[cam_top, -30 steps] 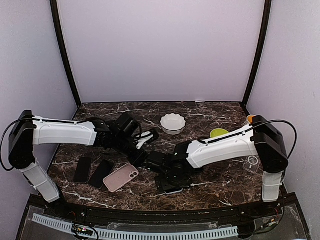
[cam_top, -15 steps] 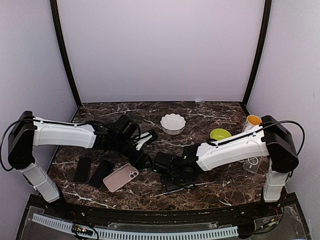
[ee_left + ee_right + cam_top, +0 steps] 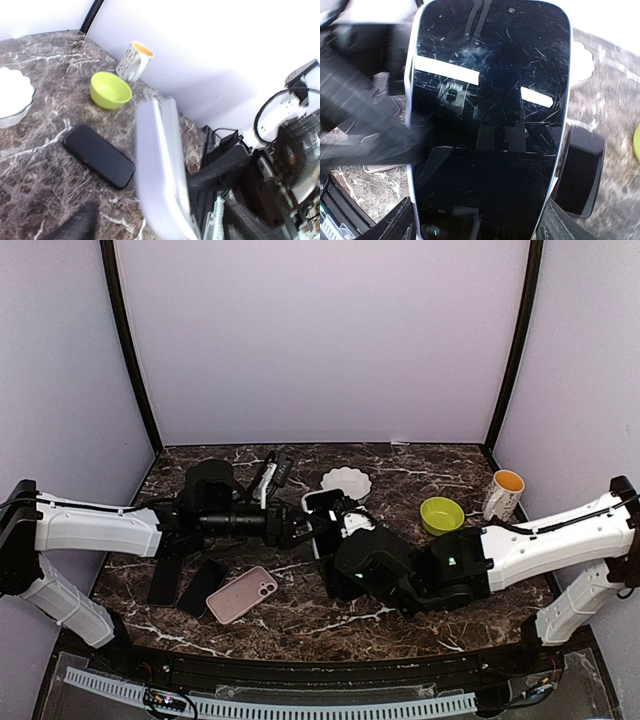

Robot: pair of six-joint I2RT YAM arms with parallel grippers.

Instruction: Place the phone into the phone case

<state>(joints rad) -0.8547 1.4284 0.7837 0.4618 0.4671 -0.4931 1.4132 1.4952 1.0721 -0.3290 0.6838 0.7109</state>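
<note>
1. Phone (image 3: 322, 512) (image 3: 335, 530), top view: white-edged, held off the table (image 3: 420, 465), clamped in the right gripper. Left gripper (image 3: 290, 528) sits just beside it, opposite the right jaws; the left jaws are open. Pink phone case (image 3: 242, 594) lies flat, well apart from both sets of jaws; the held phone is not in it.
2. Left wrist view: phone edge-on and blurred ahead of the jaws. Two dark fingers show, apart from it. Second dark phone (image 3: 99, 156) lies on the table beyond.
3. Right wrist view: phone, screen toward the camera, fills the span between the fingers (image 3: 402, 220), which grip its lower sides.
4. Progress, as judged: pickup done; carrying to the case, alignment and pressing in remain.
</note>
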